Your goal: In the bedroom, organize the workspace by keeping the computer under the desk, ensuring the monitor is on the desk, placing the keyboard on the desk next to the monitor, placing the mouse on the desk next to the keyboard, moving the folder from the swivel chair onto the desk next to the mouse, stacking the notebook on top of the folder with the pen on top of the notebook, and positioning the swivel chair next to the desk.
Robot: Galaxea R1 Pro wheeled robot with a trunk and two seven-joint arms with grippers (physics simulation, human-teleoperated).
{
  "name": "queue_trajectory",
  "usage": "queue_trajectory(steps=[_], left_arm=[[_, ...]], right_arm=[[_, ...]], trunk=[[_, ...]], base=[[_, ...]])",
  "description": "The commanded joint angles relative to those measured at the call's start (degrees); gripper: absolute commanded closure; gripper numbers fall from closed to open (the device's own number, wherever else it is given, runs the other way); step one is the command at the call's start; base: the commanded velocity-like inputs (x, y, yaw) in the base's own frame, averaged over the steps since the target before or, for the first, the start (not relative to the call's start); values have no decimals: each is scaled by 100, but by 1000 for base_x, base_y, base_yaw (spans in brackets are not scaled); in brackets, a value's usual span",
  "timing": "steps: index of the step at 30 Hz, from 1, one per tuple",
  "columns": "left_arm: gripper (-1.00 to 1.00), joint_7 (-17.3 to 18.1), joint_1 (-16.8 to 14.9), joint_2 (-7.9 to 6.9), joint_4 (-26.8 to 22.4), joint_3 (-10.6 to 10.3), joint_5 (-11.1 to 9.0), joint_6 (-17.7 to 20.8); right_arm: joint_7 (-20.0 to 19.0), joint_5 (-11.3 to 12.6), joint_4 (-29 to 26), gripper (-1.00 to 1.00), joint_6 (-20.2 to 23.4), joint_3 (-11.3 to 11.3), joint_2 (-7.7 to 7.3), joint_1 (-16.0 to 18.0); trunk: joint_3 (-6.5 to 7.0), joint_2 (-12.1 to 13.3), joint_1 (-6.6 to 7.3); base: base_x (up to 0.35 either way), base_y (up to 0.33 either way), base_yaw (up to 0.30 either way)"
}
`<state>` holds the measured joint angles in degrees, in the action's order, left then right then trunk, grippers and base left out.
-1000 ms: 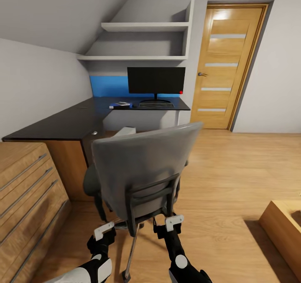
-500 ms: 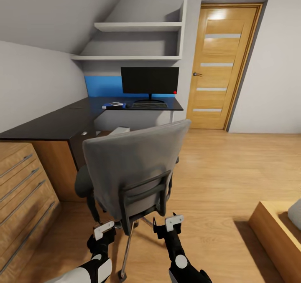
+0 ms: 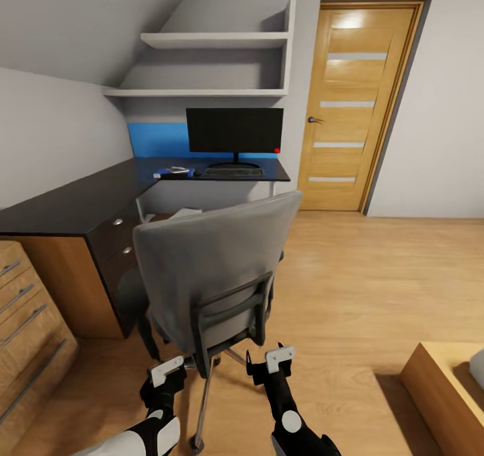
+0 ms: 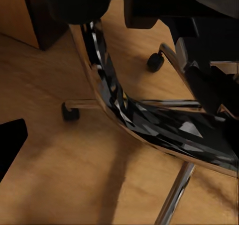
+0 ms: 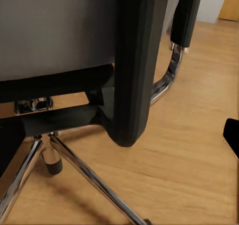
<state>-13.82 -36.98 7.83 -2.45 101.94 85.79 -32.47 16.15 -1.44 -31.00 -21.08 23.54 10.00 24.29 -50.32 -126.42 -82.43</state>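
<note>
Both pincers sit low in front of me, left gripper [image 3: 168,370] and right gripper [image 3: 272,360], just behind the swivel chair [image 3: 212,274]; honestly I cannot tell whether either one is apart or together, I only get the white backs in the head view and a dark sliver in each wrist view; neither is holding anything as far as I can see.

What changed: over the last second the whole view slid sideways, so that's me and the base moving, not the furniture; the wooden cabinet [image 3: 27,335] has partly slipped off the edge and the desk [image 3: 74,204] drawers now show; the chair has come a bit nearer the desk, so my guess is we're on the last step.

Monitor [image 3: 234,130] stands at the desk's far end, keyboard [image 3: 234,172] right at its foot; beside that is a small blue patch, probably the folder [image 3: 173,172] stack, too tiny to sort out; can't pick out mouse or pen; the pale box behind the chair back may be the computer [image 3: 187,212], mostly hidden.
</note>
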Motion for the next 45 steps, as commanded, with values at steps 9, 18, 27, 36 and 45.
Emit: queue_trajectory(steps=[9,18,27,36,45], left_arm=[[-100,11,-2,8,-1,-67,96,30],[-100,9,-2,8,-1,-61,89,38],[-100,11,-2,8,-1,-60,87,39],[-100,8,-2,-12,-8,-52,87,39],[-100,3,-2,-18,-9,-54,87,39]], right_arm=[[46,-22,7,-100,-13,23,0,5],[46,-18,12,-100,-12,28,0,5],[43,15,40,-100,-134,53,0,5],[68,21,50,-100,-136,62,0,5],[71,21,73,-100,-139,60,0,5]], trunk=[[-6,-1,-4],[-6,-1,-4],[-6,-1,-4],[-6,-1,-4],[-34,-1,-4]], base=[[254,-134,0],[103,-5,0],[-10,0,0],[-187,0,1],[-22,0,73]])
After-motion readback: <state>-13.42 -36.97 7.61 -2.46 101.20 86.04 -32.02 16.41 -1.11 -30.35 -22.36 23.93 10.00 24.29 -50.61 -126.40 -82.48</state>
